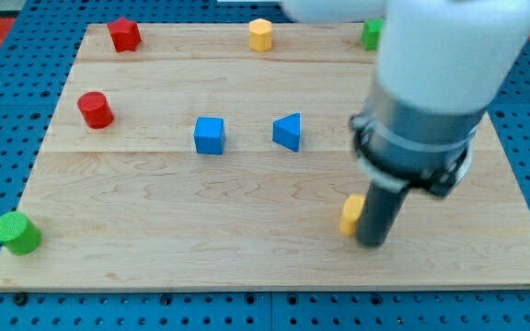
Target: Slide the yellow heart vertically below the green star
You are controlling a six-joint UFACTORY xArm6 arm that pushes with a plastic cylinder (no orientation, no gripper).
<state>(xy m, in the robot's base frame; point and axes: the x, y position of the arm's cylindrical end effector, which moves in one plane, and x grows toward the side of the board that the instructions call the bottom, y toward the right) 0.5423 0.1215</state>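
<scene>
The yellow heart (350, 214) lies at the lower right of the wooden board (247, 257), mostly hidden behind my rod. My tip (372, 243) is moving at the heart's right side. A green block (371, 34), likely the green star, sits at the view's top right, partly hidden by the arm's white body. The heart is below it and slightly to its left.
A red block (124, 35) and a yellow hexagon (261, 34) sit along the top edge. A red cylinder (95, 109) is at the left. A blue cube (209, 135) and blue triangle (288, 131) are mid-board. A green cylinder (17, 233) is at the bottom left corner.
</scene>
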